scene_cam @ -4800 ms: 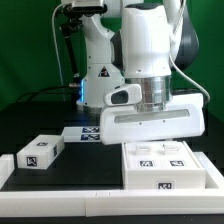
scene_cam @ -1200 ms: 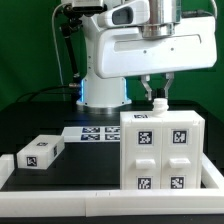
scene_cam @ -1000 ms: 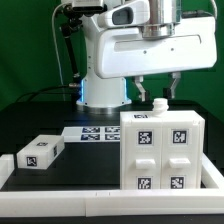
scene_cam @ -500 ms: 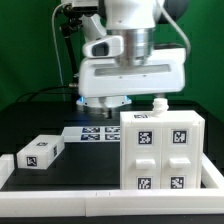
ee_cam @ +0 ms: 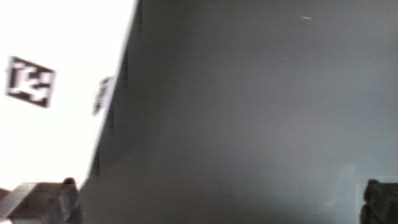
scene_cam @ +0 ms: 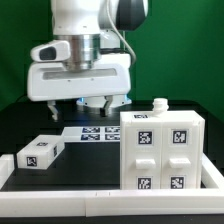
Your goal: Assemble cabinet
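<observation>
Standing upright, boxy matte-white cabinet (scene_cam: 160, 150) bears square black-and-white tags (scene_cam: 142, 139).

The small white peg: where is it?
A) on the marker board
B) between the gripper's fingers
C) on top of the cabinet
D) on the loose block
C: the small white peg stands on top of the cabinet; the open gripper is apart from it.

One cabinet (scene_cam: 160, 150), one block (scene_cam: 40, 153), one marker board (scene_cam: 93, 133)
</observation>
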{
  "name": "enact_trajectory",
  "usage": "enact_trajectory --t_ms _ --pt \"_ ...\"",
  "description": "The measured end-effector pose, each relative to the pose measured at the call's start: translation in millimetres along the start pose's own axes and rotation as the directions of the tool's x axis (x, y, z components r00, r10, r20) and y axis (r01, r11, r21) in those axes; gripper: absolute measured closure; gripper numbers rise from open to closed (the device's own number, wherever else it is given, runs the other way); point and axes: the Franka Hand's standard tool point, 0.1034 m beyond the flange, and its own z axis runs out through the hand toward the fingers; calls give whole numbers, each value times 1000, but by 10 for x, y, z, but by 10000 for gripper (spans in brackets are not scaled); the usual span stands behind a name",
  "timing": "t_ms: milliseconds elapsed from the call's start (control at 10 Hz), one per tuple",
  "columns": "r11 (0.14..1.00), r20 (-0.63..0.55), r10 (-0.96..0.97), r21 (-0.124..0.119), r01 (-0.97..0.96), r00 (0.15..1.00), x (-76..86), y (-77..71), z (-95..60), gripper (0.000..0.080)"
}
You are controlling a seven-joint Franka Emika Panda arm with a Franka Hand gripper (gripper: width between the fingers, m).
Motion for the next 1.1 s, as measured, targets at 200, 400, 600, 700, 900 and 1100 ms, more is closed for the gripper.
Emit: enact_trajectory --t_ms 200,400,600,700,900,1100 --pt "1000 2 -7 1 7 1000 0 -28 13 2" --pt "1000 2 -7 1 7 1000 0 -27 13 2" --pt "999 16 47 -1 -47 999 -138 128 106 2" --pt "996 25 83 -13 -83 996 -395 264 279 2" --pt "991 57 130 -12 -130 990 -563 494 372 2" --pt "990 55 139 -22 -138 989 -629 583 436 2"
